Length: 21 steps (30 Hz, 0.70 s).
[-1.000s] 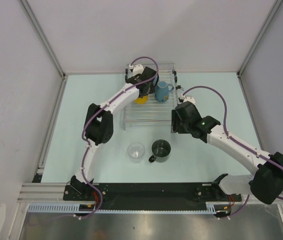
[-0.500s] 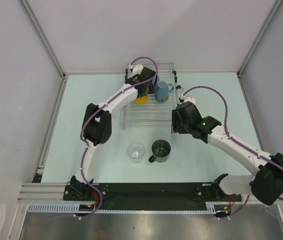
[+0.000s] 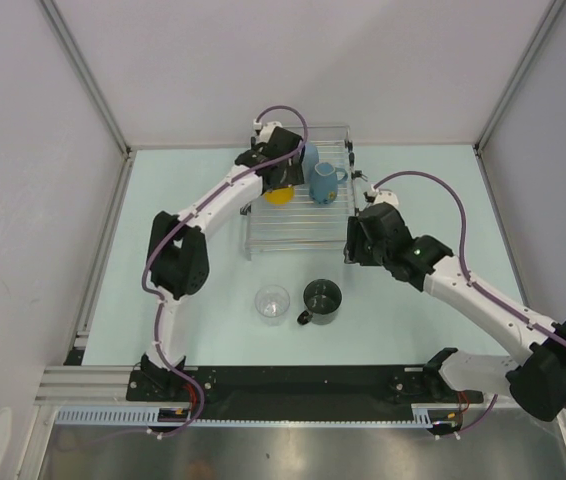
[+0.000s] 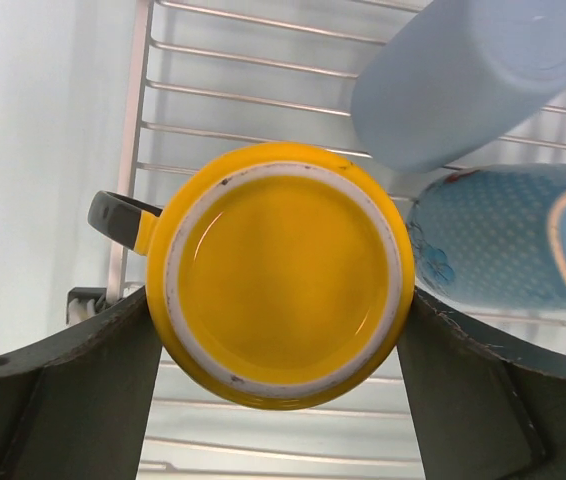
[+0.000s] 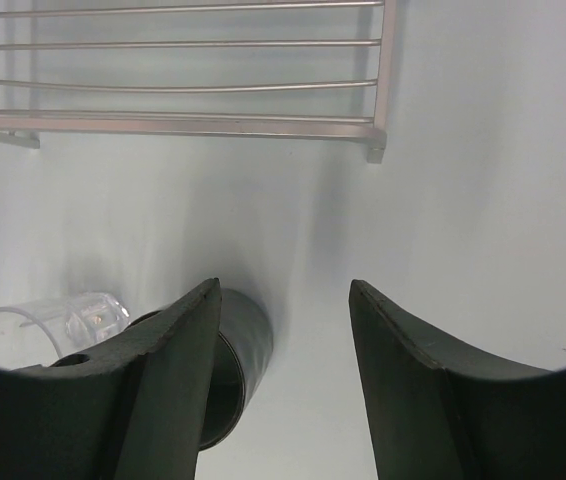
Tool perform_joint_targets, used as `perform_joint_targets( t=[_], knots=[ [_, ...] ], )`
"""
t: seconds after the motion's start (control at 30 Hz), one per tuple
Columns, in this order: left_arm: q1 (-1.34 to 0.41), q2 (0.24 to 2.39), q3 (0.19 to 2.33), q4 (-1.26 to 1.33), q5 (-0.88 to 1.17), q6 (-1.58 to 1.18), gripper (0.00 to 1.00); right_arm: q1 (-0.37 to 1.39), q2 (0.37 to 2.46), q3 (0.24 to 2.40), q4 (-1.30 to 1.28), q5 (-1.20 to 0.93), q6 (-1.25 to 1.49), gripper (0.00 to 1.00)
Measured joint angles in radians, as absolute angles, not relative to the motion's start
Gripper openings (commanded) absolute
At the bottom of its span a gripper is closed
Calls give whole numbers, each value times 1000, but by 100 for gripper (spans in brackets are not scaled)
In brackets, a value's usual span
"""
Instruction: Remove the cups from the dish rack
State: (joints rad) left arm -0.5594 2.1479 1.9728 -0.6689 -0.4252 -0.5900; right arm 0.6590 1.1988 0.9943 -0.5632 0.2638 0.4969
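The left gripper [image 4: 278,300] clasps the upturned yellow ceramic mug [image 4: 281,275] by both sides in the silver wire dish rack [image 4: 263,90] — firmly enough, it seems, though that is hard to judge. Lift straight up — the pale blue handleless cup [image 4: 463,70] and dotted blue mug [image 4: 493,240] crowd close. The right gripper [image 5: 284,290] hangs open, empty.

You have a pale green tabletop [image 3: 433,190] enclosed by white panels [image 3: 303,60] (aluminium posts [image 3: 87,75] at the corners), with a black rail [image 3: 303,379] nearside.
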Motion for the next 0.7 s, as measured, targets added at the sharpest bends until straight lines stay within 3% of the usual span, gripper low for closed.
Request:
perform_joint_targets(
  t=[0.2, 0.7],
  knots=[
    [-557, 2028, 1879, -619, -354, -570, 0, 659, 1187, 979, -559, 265, 501, 59],
    [-473, 1514, 1105, 88, 245, -664, 0, 557, 1081, 874, -369, 130, 574, 57]
  ],
)
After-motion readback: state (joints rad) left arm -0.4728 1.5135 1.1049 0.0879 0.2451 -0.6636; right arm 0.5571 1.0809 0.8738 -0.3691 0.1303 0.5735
